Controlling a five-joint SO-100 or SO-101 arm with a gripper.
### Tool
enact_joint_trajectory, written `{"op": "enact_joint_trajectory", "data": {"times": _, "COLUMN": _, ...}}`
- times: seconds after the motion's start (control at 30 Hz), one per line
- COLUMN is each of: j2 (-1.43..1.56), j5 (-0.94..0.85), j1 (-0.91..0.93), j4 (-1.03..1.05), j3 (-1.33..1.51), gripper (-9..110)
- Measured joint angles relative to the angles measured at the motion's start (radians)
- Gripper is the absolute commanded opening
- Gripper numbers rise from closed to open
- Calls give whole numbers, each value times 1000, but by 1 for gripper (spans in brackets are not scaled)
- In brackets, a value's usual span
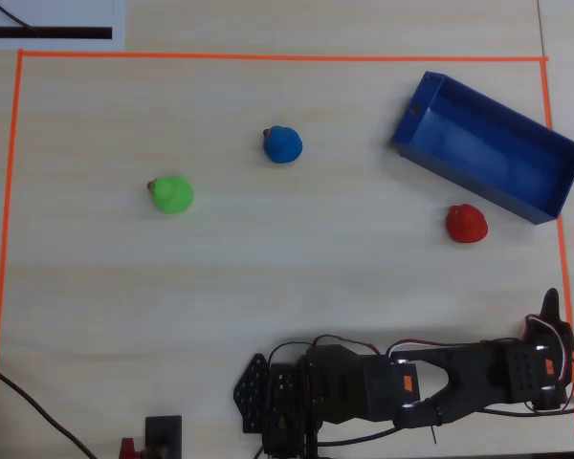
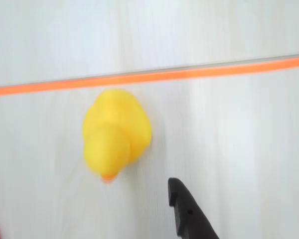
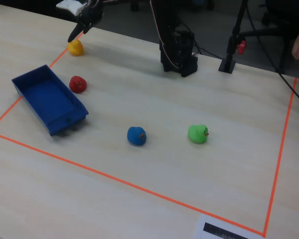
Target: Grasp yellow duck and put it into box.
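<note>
1. The yellow duck (image 2: pixel 117 133) sits on the desk (image 3: pixel 154 107) just inside the orange tape line (image 2: pixel 149 77), close to the corner of the taped area in the fixed view; in the overhead view the arm hides it.
2. The gripper (image 3: pixel 81 27) hangs just above and slightly to one side of the duck, not touching it; in the wrist view one dark finger (image 2: pixel 189 214) shows lower right of the duck, whose beak points toward the bottom edge.
3. The gripper is spread open; only one finger is clear.
4. The red duck (image 3: pixel 77 83) lies between the yellow duck and the box (image 3: pixel 47 99), just beside the box wall; judged, a carry must clear it.
5. The blue duck (image 3: pixel 136 135) and green duck (image 3: pixel 198 133) stand well apart from the yellow duck.
</note>
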Motion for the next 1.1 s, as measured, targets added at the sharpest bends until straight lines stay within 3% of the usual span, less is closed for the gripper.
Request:
{"op": "enact_joint_trajectory", "data": {"times": 0.4, "j2": -399, "j5": -23, "j1": 21, "j4": 124, "j3": -494, "gripper": 54}}
{"op": "enact_joint_trajectory", "data": {"times": 0.8, "j2": -440, "j5": -127, "j1": 80, "j4": 150, "j3": -477, "gripper": 55}}
{"op": "enact_joint_trajectory", "data": {"times": 1.1, "j2": -405, "j5": -225, "j1": 71, "j4": 8, "j3": -339, "gripper": 56}}
